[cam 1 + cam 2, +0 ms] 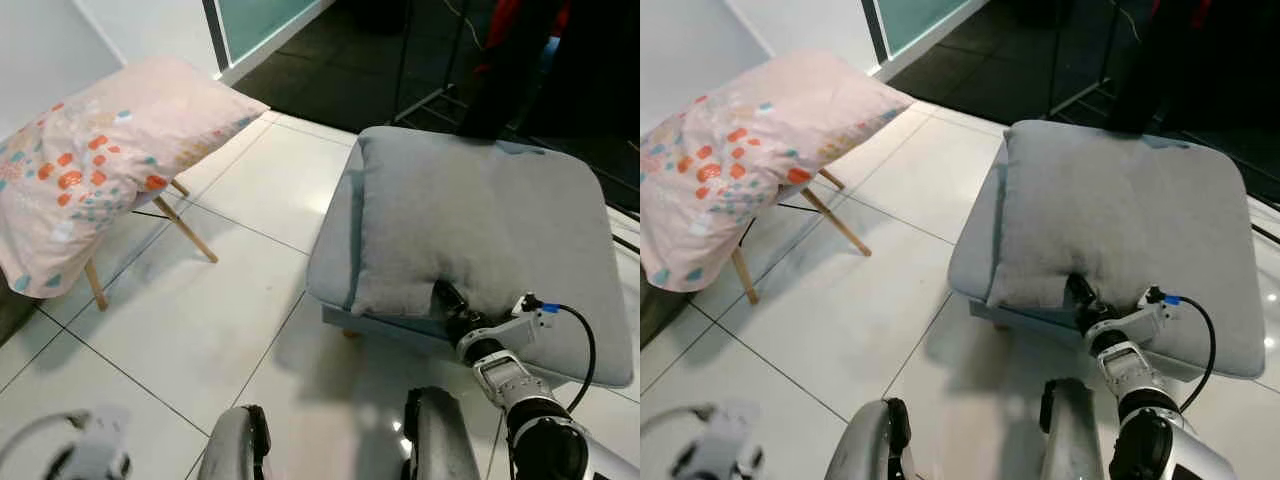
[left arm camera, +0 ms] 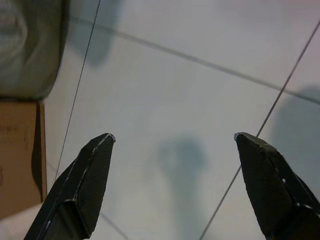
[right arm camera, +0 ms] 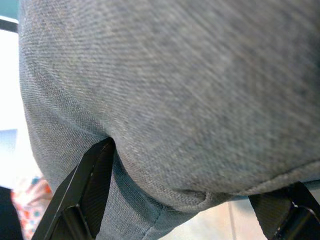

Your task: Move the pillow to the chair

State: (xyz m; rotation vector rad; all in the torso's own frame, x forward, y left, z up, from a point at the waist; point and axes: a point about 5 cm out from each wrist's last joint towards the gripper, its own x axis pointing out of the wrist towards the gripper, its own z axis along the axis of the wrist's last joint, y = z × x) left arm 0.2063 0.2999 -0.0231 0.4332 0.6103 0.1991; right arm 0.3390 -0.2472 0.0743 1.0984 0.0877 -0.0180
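Pillow first: the square grey fabric pillow (image 1: 470, 220) lies flat on the grey upholstered footstool (image 1: 335, 255), its near edge dented where the right gripper (image 1: 450, 305) noses in, probably seeking a bite. Left, a pink patterned cushion (image 1: 90, 165) drapes the wooden-legged chair (image 1: 185, 228) on glossy white tiles (image 1: 180, 330).

Right wrist: black fingers (image 3: 82, 192) straddle the seam, spread, nothing pinched yet.

Left wrist: left gripper (image 2: 172, 142) gapes wide above tile.
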